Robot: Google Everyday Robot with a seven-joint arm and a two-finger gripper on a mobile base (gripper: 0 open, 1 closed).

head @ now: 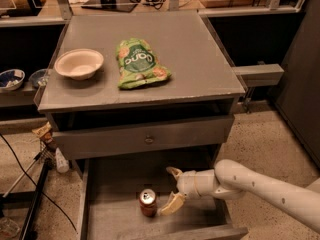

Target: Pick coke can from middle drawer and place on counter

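Observation:
The coke can stands upright on the floor of the open middle drawer, left of centre and near its front. My gripper is inside the drawer, just right of the can, fingers spread open. One finger is close beside the can's right side, the other is further back. It holds nothing. The grey counter is the cabinet top above.
On the counter lie a green snack bag and a white bowl. A shut drawer front with a knob hangs above the open drawer. Bowls sit on a shelf at left. Cables and a frame stand at lower left.

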